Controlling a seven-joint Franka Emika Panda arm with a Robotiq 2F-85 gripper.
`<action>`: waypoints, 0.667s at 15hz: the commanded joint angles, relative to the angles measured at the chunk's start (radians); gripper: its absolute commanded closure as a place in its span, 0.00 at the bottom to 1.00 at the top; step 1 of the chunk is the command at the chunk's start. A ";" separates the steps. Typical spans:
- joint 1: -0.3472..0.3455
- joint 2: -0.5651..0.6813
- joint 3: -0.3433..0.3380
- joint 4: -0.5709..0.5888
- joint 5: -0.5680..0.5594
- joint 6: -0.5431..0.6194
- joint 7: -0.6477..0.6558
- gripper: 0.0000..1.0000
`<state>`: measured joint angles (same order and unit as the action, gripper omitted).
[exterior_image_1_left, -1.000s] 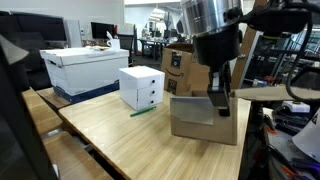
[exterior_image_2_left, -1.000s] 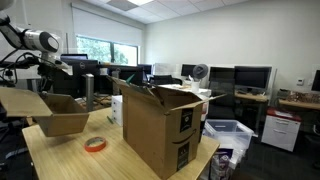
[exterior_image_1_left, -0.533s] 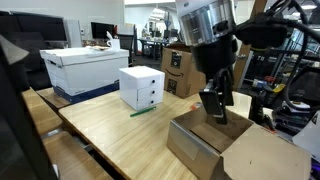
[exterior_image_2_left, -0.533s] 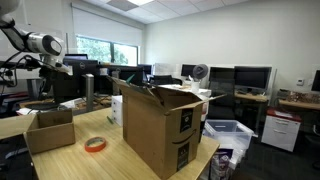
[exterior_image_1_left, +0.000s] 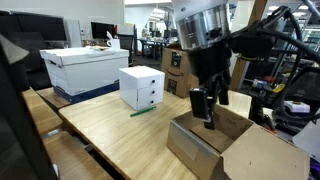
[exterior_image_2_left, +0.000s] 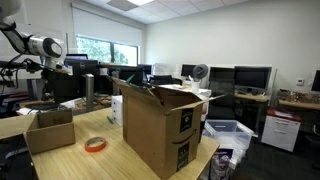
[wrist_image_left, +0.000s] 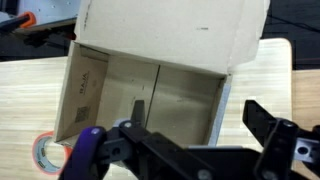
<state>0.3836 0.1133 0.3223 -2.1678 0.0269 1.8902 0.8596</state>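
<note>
A small open cardboard box (exterior_image_1_left: 222, 146) rests on the wooden table (exterior_image_1_left: 110, 135), its flap (exterior_image_1_left: 262, 158) folded out toward the near side. My gripper (exterior_image_1_left: 204, 108) hangs just above the box's far rim, open, with nothing between its fingers. In the wrist view the gripper (wrist_image_left: 200, 112) spreads wide over the empty box (wrist_image_left: 120, 85); one fingertip (wrist_image_left: 138, 108) is over the inside and the other is over the table beside the box wall. In an exterior view the same box (exterior_image_2_left: 50, 128) sits below the gripper (exterior_image_2_left: 46, 97).
A roll of orange tape (exterior_image_2_left: 95, 144) lies on the table between the small box and a large open cardboard box (exterior_image_2_left: 160, 125); the tape (wrist_image_left: 45, 155) also shows beside the box. A white drawer unit (exterior_image_1_left: 142, 88), a green pen (exterior_image_1_left: 145, 111) and a white lidded bin (exterior_image_1_left: 85, 68) stand farther along.
A second ago my gripper held the small box up by its wall. The box has since come down onto the table, the jaws have opened, and the gripper has moved down slightly.
</note>
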 joint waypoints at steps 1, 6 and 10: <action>-0.017 -0.020 -0.019 -0.052 0.021 0.154 0.032 0.00; -0.018 0.002 -0.046 -0.067 -0.049 0.257 0.098 0.00; -0.017 0.033 -0.063 -0.061 -0.117 0.275 0.166 0.07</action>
<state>0.3697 0.1254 0.2651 -2.2200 -0.0397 2.1312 0.9602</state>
